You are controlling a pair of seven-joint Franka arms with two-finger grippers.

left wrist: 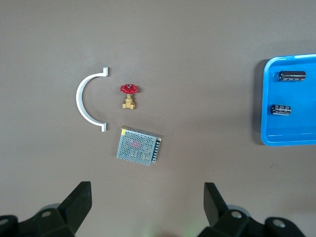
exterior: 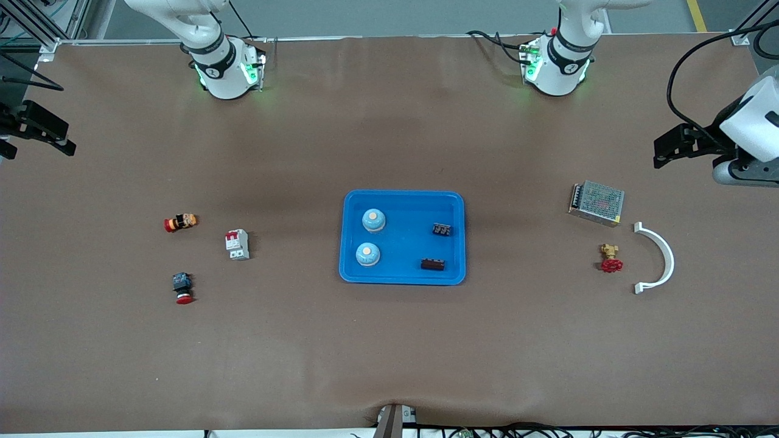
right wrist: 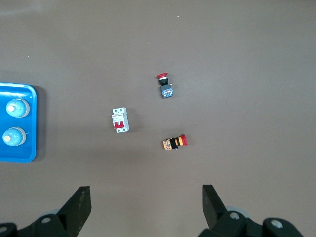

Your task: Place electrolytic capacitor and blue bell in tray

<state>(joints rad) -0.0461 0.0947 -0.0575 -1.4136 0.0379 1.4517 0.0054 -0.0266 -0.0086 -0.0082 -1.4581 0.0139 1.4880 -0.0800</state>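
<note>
— Looks finished to me. The blue tray [exterior: 403, 199] already holds two pale blue bells [exterior: 373, 220] toward the right arm's end, and two dark capacitors [exterior: 442, 230] toward the left arm's end. All four are well inside the rim and apart from one another.

— And the arms?

— Both are pulled out to the table's ends, high above the surface. The left gripper [left wrist: 145, 207] hangs over bare table near the tray's left-arm end, fingers spread wide, nothing in them. The right gripper [right wrist: 146, 207] is the same at the tray's other end: fully apart, empty.

— So what's the sensible thing now?

— I'd say stay clear and wait. The one way to spoil it is reaching back in and nudging a part over the rim.

— What do the parts look like?

— The bells are small domes, light blue, each with a pale button on top, standing upright. The capacitors are short dark cylinders lying on their sides; the one nearer the camera looks a bit longer.

— The bits outside the tray?

— A mesh-covered box [exterior: 597, 202], a red-handled valve [exterior: 610, 258] and a white arc [exterior: 659, 257] lie off the tray's left-arm end. They're not part of the job.
</note>
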